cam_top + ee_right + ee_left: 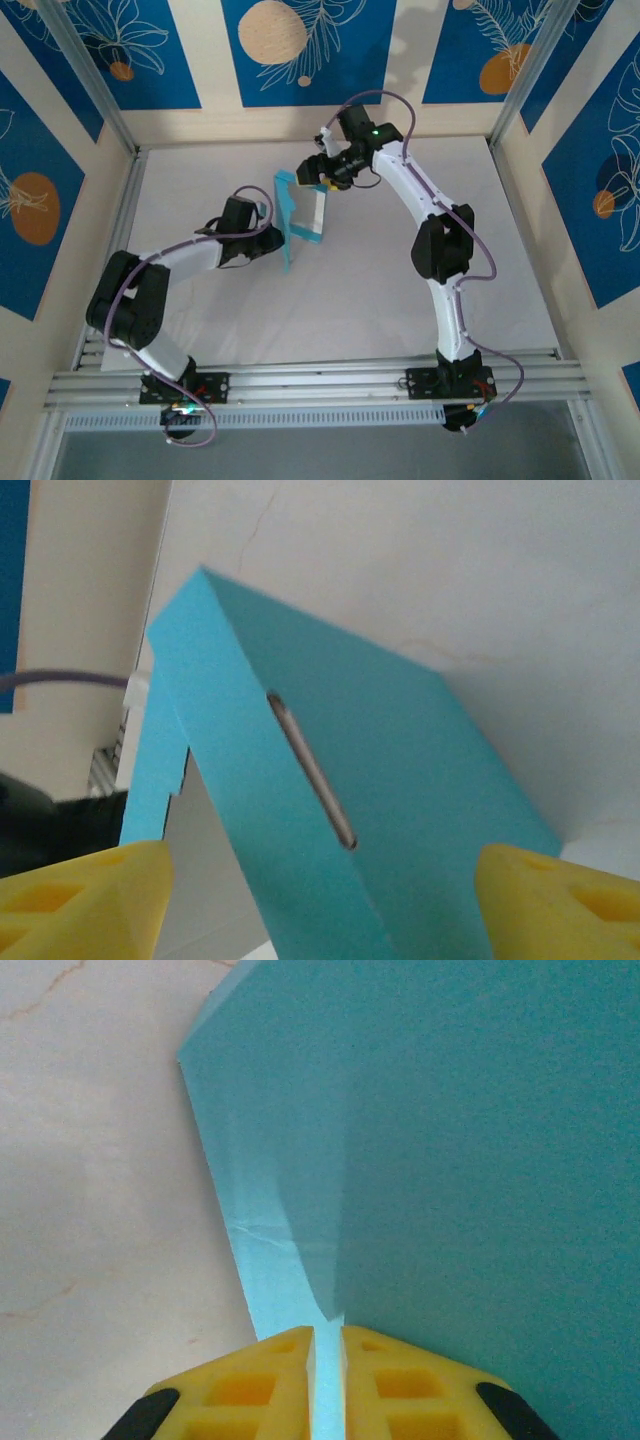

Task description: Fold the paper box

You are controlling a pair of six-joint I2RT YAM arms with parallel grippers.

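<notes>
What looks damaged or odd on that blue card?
The paper box has a small wrinkle near its edge, just above the left gripper's fingertips. The slit in the right wrist view looks cut deliberately.

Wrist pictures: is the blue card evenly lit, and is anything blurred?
Left wrist: the paper box has a pale band along its left flap and a darker main face. Right wrist: the yellow fingers look soft, the slot sharp.
</notes>
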